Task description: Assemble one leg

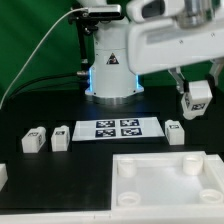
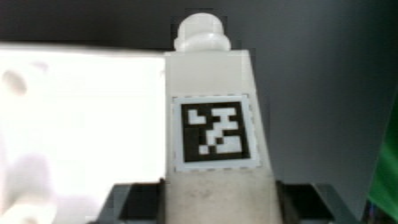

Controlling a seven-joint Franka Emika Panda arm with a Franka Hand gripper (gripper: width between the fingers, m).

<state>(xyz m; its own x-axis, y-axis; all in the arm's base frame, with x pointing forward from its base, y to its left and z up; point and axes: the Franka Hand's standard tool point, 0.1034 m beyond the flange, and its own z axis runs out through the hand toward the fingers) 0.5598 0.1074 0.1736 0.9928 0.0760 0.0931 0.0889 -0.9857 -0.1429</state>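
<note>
On the black table (image 1: 60, 190) the marker board (image 1: 118, 128) lies flat; a large white tray-like piece (image 1: 165, 188) sits nearer the camera.

Robot body: the white arm (image 1: 165, 45) stands on a round base column (image 1: 115, 78) at the far middle of the scene. The column has an upright strip of blue light (image 1: 92, 80) low down on each side and is marked on its shell with a black triangular sign (image 1: 112, 60). A thin light cable (image 1: 40, 43) arcs in from the exterior view's left. The broad upper link (image 1: 185, 30) is smooth, white and round-edged, and the gripper (image 1: 196, 103) below it has a pale body and black, blocky fingers (image 2: 121, 203).
</note>
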